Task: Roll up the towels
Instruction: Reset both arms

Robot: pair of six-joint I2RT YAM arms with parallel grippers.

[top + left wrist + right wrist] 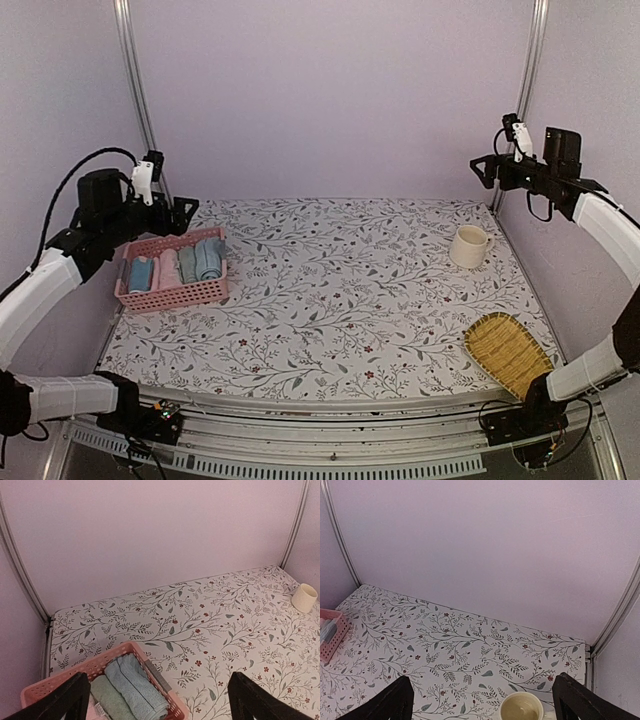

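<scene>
White link covers & black joint housings are seen on left arm (40,290) & right arm (612,228). Black cables (66,184) are looped alongside. Small white fittings are mounted nr wrists. Fingers (57,700) are matte black, wedge-shaped.

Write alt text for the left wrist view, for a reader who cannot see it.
A pink lattice basket at the lower left holds a rolled light blue towel and a rolled sage green towel. The left end effector hangs open and empty above it, over a floral-patterned table, with a cream mug at the far right.
</scene>
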